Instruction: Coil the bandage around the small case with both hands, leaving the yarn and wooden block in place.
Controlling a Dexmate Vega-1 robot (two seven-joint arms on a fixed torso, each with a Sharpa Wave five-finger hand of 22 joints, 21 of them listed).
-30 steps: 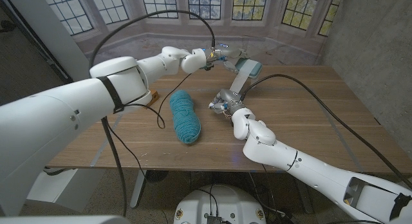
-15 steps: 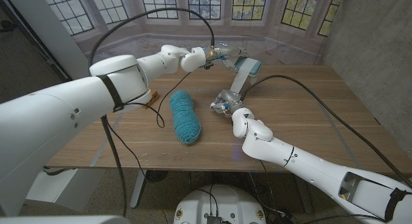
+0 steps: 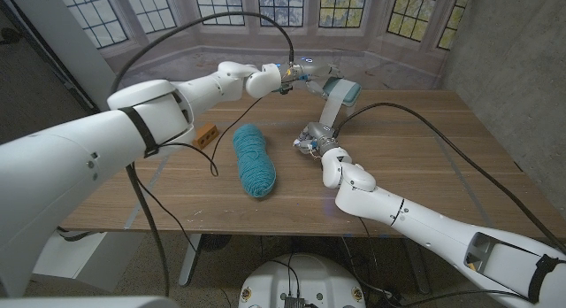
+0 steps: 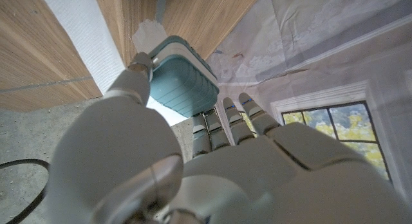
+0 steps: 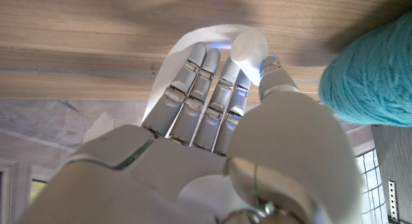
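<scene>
A: Status, left to right?

B: Small orange-brown wooden block (image 3: pixel 209 134) sits at the left of the wooden counter (image 3: pixel 424 166), partly behind the left arm. Next, the teal skein of yarn (image 3: pixel 254 159) lies on the counter near the middle, nothing touching it.

A: Left robot hand?

B: Left robot hand (image 3: pixel 296 77) is at the far edge of the counter, gripping the small teal case with a white rim (image 3: pixel 343 89). In the left wrist view the thumb presses one side of the case (image 4: pixel 183 76) and the fingers (image 4: pixel 225 124) wrap the other side. Case is held up, clear of the wood.

A: Bandage?

B: White bandage strip (image 3: pixel 329 111) runs taut from the case down to the right robot hand (image 3: pixel 311 138), which sits low over the counter just right of the yarn. Right wrist view: fingers (image 5: pixel 206 89) curl around the strip (image 5: pixel 187 47), the bandage end pinched at the thumb tip. So it's gripping the bandage.

A: Wrapped yet?

B: Can't tell how much of the bandage is around the case.
</scene>
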